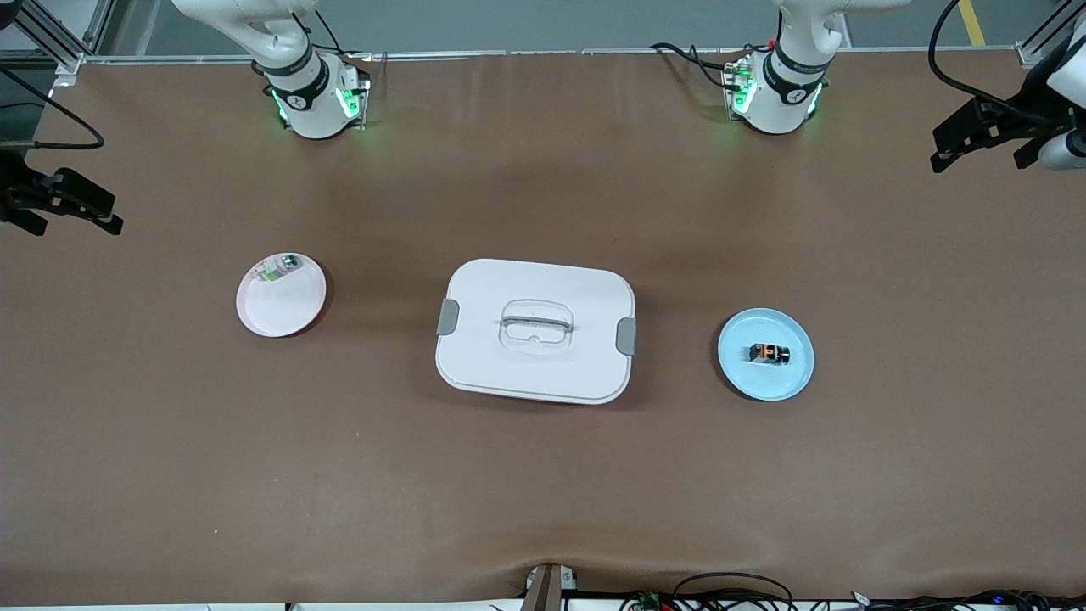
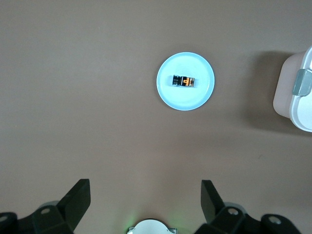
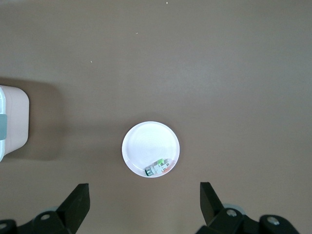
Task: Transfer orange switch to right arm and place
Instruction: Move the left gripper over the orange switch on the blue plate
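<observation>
Evidently, no step of the task had yet been carried out. The orange switch point(image 1: 769, 352) was seen lying untouched on the blue plate point(image 1: 793, 378), toward the left arm's end of the tabletop point(image 1: 543, 492). The left claw point(image 2: 145, 204) was held high over bare tabletop near that plate, its fingers apart and empty. The right claw point(image 3: 144, 204) was likewise spread and empty, over the tabletop near the white plate point(image 1: 284, 310) carrying a green-and-silver part point(image 1: 278, 268). A lidded white box point(image 1: 536, 329) stood between the plates. Pickup, handover and placement were all judged outstanding.
</observation>
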Robot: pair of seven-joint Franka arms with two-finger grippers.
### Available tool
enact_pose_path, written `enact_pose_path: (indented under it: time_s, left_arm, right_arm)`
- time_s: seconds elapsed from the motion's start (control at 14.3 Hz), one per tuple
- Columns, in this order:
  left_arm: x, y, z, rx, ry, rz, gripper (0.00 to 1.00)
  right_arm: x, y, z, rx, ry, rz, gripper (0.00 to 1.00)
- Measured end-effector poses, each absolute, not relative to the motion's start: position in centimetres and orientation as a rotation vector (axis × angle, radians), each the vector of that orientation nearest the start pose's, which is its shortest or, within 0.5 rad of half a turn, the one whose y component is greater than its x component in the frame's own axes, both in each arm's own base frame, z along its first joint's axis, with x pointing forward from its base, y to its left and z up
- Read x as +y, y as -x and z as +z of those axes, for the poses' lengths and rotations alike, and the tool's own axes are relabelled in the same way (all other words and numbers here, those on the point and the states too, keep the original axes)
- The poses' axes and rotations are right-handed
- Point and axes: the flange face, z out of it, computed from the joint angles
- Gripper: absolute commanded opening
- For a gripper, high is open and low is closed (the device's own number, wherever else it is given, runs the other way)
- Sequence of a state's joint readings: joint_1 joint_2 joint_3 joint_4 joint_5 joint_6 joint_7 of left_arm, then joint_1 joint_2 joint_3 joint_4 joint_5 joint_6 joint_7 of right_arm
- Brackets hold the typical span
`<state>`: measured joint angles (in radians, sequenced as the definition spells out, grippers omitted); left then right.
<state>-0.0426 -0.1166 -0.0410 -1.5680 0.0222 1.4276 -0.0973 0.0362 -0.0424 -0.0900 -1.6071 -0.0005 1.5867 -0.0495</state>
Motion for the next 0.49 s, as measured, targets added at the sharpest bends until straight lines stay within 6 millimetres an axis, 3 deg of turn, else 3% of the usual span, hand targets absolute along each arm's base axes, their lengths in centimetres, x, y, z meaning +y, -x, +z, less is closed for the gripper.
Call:
enact_pose_path:
  time_s: [0.28,0.49]
  left_arm:
    - [-4.1,-50.1,67.4,-0.026,3.112,0.037,1.00]
    - [-4.1,-51.1,65.9,-0.025,3.110,0.086,1.00]
  right_arm:
    - [-3.0,-54.2,63.2,0.007,3.139,-0.034,1.00]
    - [-3.0,-54.2,63.2,0.006,3.139,-0.034,1.00]
